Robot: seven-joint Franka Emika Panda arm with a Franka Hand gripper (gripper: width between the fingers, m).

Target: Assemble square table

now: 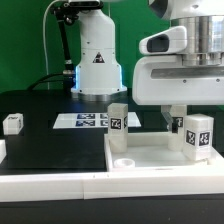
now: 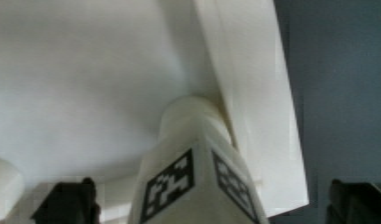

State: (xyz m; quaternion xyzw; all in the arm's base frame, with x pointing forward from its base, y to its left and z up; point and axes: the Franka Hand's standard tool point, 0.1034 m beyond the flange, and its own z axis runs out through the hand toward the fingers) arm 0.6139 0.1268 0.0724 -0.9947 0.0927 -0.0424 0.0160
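gripper [image 1: 172,117]: jaws wide apart, clamped on nothing; fingertips [image 2: 62,203] on either side of the near leg, with a gap on each side
near leg [image 2: 190,170]: upright at a corner of the square top, tag facing the wrist camera; cannot tell whether fully seated in its hole
square top [image 1: 150,152]: flat on the black table [image 1: 40,150], toward the exterior view's right
step in hand: probably fastening the near leg; centre the fingers on the leg's body before closing; grip low and square; keep the leg vertical while turning; avoid dragging the top sideways
risk: an off-centre grip likely to tip the leg or jam its thread
second leg [image 1: 118,126]: upright at the top's corner toward the exterior view's left, well apart from the gripper
marker board [image 1: 88,121]: flat on the table beyond the top
loose leg [image 1: 12,123]: alone at the exterior view's far left, not yet fitted
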